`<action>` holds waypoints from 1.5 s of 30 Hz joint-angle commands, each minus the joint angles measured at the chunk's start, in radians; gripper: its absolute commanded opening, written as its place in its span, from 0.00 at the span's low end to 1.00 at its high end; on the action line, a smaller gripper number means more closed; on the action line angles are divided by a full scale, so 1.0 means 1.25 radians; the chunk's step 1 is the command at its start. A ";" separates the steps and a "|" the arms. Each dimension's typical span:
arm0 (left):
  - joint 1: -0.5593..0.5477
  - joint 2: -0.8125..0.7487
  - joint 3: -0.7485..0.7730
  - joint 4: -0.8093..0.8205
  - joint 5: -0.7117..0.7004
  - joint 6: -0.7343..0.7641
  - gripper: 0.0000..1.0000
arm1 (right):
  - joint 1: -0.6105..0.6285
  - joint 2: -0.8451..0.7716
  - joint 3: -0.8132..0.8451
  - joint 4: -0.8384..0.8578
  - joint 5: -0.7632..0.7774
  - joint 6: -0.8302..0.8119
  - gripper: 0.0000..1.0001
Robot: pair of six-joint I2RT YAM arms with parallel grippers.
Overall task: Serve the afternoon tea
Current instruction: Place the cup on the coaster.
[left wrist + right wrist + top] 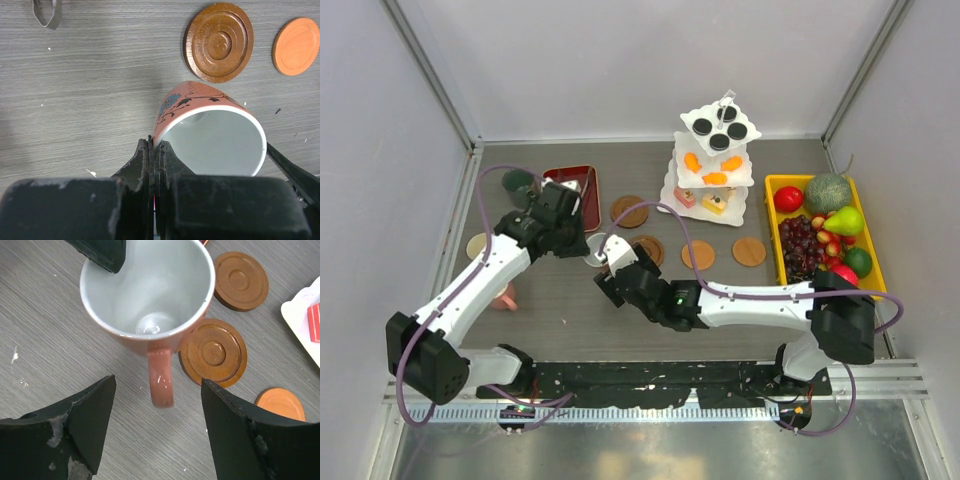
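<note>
While left gripper clamps pink mug by rim, right gripper stands apart astride handle. Step, judged: passing mug from left gripper to right. Next move calls for centred closure on handle.

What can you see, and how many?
stand: one, white, three tiers, back middle
black sweets: four, black, top tier
orange sweets: three, orange, middle tier
pink-yellow sweets: at least two, bottom tier
mugs: four; dark green back left, cream and pink far left, flowered pink mug held in the middle
coasters: four, brown, in front of the stand
red tray: one, dark red, back left, with metal tongs
fruit tray: one, yellow, right side, mixed fruit
left gripper: black, shut on the flowered pink mug's rim
right gripper: black, open, either side of its handle
</note>
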 commanded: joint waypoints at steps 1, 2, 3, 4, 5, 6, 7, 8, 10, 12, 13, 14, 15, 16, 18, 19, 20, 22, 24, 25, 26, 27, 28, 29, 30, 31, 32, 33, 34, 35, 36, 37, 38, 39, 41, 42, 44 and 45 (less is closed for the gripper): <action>-0.022 -0.020 0.040 0.054 -0.006 -0.027 0.00 | 0.004 0.029 0.044 0.048 0.051 0.012 0.71; -0.027 -0.023 0.039 0.052 -0.006 -0.028 0.00 | 0.004 0.032 0.045 0.050 0.048 0.010 0.65; -0.030 -0.028 0.039 0.051 -0.006 -0.028 0.00 | 0.004 0.040 0.049 0.052 0.049 0.010 0.62; -0.033 -0.033 0.039 0.048 -0.010 -0.027 0.00 | 0.004 0.045 0.053 0.052 0.051 0.007 0.56; -0.035 -0.038 0.038 0.047 -0.014 -0.028 0.00 | 0.004 0.050 0.055 0.049 0.053 0.007 0.52; -0.036 -0.043 0.037 0.047 -0.017 -0.027 0.00 | 0.004 0.052 0.058 0.047 0.055 0.007 0.45; -0.035 -0.048 0.037 0.045 -0.015 -0.026 0.00 | 0.004 0.054 0.058 0.046 0.057 0.007 0.40; -0.037 -0.049 0.037 0.046 -0.013 -0.026 0.00 | 0.004 0.054 0.058 0.044 0.055 0.006 0.32; -0.037 -0.056 0.037 0.046 -0.006 -0.023 0.00 | 0.004 0.052 0.054 0.043 0.055 0.007 0.21; -0.037 -0.061 0.039 0.047 0.009 -0.016 0.04 | 0.004 0.047 0.046 0.044 0.058 0.008 0.07; -0.037 -0.067 0.043 0.048 0.012 -0.012 0.09 | 0.004 0.040 0.041 0.047 0.059 0.009 0.05; -0.037 -0.072 0.043 0.049 0.015 -0.009 0.15 | 0.004 0.029 0.028 0.048 0.060 0.010 0.05; -0.037 -0.081 0.045 0.049 0.018 -0.005 0.22 | 0.004 0.024 0.022 0.052 0.058 0.008 0.05; -0.036 -0.088 0.049 0.049 0.021 -0.001 0.28 | 0.004 0.009 0.009 0.054 0.058 0.010 0.05; -0.034 -0.107 0.055 0.048 0.025 0.008 0.44 | 0.004 -0.018 -0.016 0.061 0.071 0.010 0.05; -0.027 -0.116 0.056 0.048 0.051 0.012 0.54 | 0.003 -0.028 -0.027 0.068 0.076 0.007 0.05; -0.019 -0.126 0.056 0.047 0.059 0.015 0.61 | 0.003 -0.047 -0.044 0.069 0.085 0.007 0.05; 0.004 -0.153 0.050 0.051 0.086 0.018 0.72 | -0.001 -0.083 -0.072 0.070 0.093 0.006 0.05; 0.040 -0.190 0.034 0.067 0.126 0.024 0.80 | -0.008 -0.126 -0.108 0.072 0.102 0.008 0.05; 0.060 -0.207 0.022 0.078 0.153 0.024 0.84 | -0.015 -0.138 -0.135 0.074 0.105 0.013 0.05; 0.084 -0.226 0.005 0.092 0.180 0.027 0.88 | -0.019 -0.175 -0.146 0.077 0.105 0.015 0.05; 0.106 -0.243 -0.015 0.105 0.211 0.028 0.90 | -0.031 -0.196 -0.176 0.079 0.106 0.018 0.05; 0.131 -0.261 -0.028 0.112 0.235 0.032 0.93 | -0.036 -0.229 -0.189 0.079 0.109 0.020 0.05; 0.158 -0.276 -0.041 0.113 0.264 0.040 0.96 | -0.052 -0.251 -0.217 0.080 0.109 0.023 0.05; 0.180 -0.287 -0.049 0.117 0.292 0.052 0.97 | -0.072 -0.286 -0.229 0.080 0.107 0.024 0.05; 0.214 -0.298 -0.061 0.115 0.318 0.061 0.99 | -0.083 -0.309 -0.259 0.077 0.106 0.023 0.05; 0.245 -0.308 -0.074 0.115 0.349 0.072 0.99 | -0.113 -0.350 -0.276 0.076 0.097 0.029 0.05; 0.271 -0.316 -0.087 0.115 0.377 0.082 0.99 | -0.129 -0.392 -0.303 0.075 0.090 0.032 0.05; 0.299 -0.330 -0.108 0.118 0.408 0.089 0.99 | -0.167 -0.410 -0.320 0.071 0.078 0.039 0.05; 0.319 -0.341 -0.126 0.118 0.412 0.099 0.99 | -0.183 -0.452 -0.348 0.069 0.067 0.042 0.05; 0.325 -0.356 -0.146 0.118 0.387 0.100 0.99 | -0.219 -0.469 -0.361 0.064 0.065 0.044 0.05; 0.325 -0.374 -0.169 0.130 0.370 0.102 0.99 | -0.234 -0.507 -0.384 0.060 0.070 0.045 0.05; 0.326 -0.390 -0.202 0.156 0.365 0.099 0.99 | -0.254 -0.523 -0.395 0.060 0.073 0.039 0.05; 0.327 -0.406 -0.229 0.171 0.358 0.098 0.99 | -0.270 -0.555 -0.416 0.060 0.081 0.037 0.05; 0.329 -0.425 -0.268 0.180 0.325 0.110 0.99 | -0.329 -0.592 -0.442 0.060 0.082 0.037 0.05; 0.329 -0.431 -0.277 0.177 0.302 0.122 0.99 | -0.345 -0.604 -0.455 0.060 0.078 0.040 0.05; 0.329 -0.439 -0.296 0.175 0.266 0.140 0.99 | -0.394 -0.629 -0.471 0.059 0.059 0.042 0.05; 0.329 -0.444 -0.304 0.177 0.247 0.143 0.99 | -0.424 -0.639 -0.476 0.058 0.055 0.044 0.05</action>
